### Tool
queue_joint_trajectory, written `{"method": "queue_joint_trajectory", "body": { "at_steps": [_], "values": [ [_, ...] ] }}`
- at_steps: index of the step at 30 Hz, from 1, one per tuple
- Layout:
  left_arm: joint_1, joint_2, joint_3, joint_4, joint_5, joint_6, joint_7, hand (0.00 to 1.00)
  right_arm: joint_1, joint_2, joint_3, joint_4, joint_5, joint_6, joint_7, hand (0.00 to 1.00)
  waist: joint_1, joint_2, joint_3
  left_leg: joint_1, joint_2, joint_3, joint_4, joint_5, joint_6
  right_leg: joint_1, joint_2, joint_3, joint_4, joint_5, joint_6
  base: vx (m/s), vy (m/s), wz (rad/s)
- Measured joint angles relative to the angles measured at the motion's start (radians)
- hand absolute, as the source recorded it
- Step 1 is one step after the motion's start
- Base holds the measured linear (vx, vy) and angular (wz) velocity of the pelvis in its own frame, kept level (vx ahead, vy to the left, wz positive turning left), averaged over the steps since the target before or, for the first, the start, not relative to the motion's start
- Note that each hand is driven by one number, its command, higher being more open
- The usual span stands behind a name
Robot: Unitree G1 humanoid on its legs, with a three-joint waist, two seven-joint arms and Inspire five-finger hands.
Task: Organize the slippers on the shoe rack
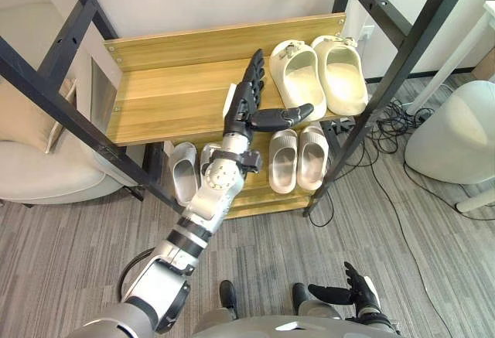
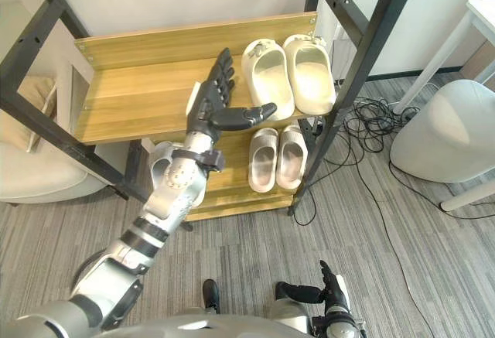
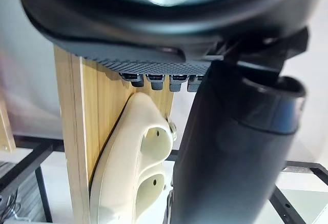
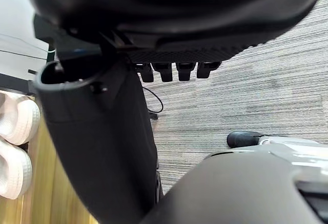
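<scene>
While the left hand (image 1: 243, 106) hovers over the upper shelf (image 1: 162, 98) of the wooden shoe rack (image 1: 224, 40), its fingers are straight and lie side by side, and its thumb stands out sideways; the hand holds nothing. The thumb tip reaches toward the heel of the nearer cream slipper (image 1: 298, 75); contact cannot be confirmed. This slipper and the second cream slipper (image 1: 344, 75) stand side by side at the right end of the upper shelf, toes toward the back board. The left wrist view shows the nearer cream slipper (image 3: 133, 172) on the shelf beside the thumb.

On the lower shelf (image 1: 259, 199), a pair of beige slippers (image 1: 298, 160) stands below the cream pair. A pair of pale grey slippers (image 1: 184, 169) stands further left on the same shelf, partly hidden behind the left arm.

The right hand (image 1: 360, 295) hangs low above the grey carpet (image 1: 294, 237), fingers relaxed and spread, holding nothing. A white pouf (image 1: 452, 133) stands on the carpet to the right of the rack.
</scene>
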Motion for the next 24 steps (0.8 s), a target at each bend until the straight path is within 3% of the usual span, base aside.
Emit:
{"method": "queue_joint_trajectory", "body": {
  "at_steps": [8, 11, 18, 21, 24],
  "values": [
    [0.247, 0.040, -0.009, -0.238, -0.018, -0.002, -0.087, 1.00, -0.007, -0.011, 0.010, 0.024, 0.001, 0.000, 0.011, 1.00, 0.046, -0.002, -0.002, 0.007, -0.007, -0.059, -0.001, 0.006, 0.003, 0.025, -0.007, -0.060, 0.032, -0.034, -0.001, 0.00, 0.006, 0.21],
    [0.290, 0.054, -0.039, -0.275, -0.062, -0.007, -0.111, 1.00, -0.016, -0.014, 0.015, 0.043, 0.001, 0.001, 0.011, 1.00, 0.055, -0.002, -0.002, 0.005, -0.009, -0.073, -0.001, 0.008, 0.003, 0.030, -0.007, -0.074, 0.032, -0.037, 0.000, 0.01, -0.004, 0.17],
    [0.435, 0.078, -0.239, -0.333, -0.309, 0.000, -0.300, 1.00, -0.027, -0.025, 0.043, 0.062, -0.003, 0.001, 0.015, 1.00, 0.065, -0.008, -0.011, 0.006, -0.017, -0.115, -0.001, 0.008, 0.001, 0.055, -0.007, -0.120, 0.032, -0.057, 0.000, 0.02, -0.007, 0.19],
    [0.488, 0.092, -0.353, -0.317, -0.396, 0.050, -0.397, 1.00, -0.041, -0.026, 0.049, 0.078, -0.005, 0.000, 0.024, 1.00, 0.069, -0.007, -0.019, 0.006, -0.017, -0.122, 0.000, 0.006, -0.001, 0.058, -0.006, -0.126, 0.032, -0.062, -0.001, 0.02, -0.002, 0.04],
    [0.517, 0.097, -0.402, -0.252, -0.399, 0.089, -0.469, 1.00, -0.041, -0.030, 0.049, 0.078, -0.005, -0.001, 0.024, 1.00, 0.068, 0.000, -0.025, 0.008, -0.017, -0.123, -0.001, 0.006, -0.002, 0.060, -0.003, -0.126, 0.033, -0.063, -0.002, 0.00, 0.000, 0.00]
  ]
}}
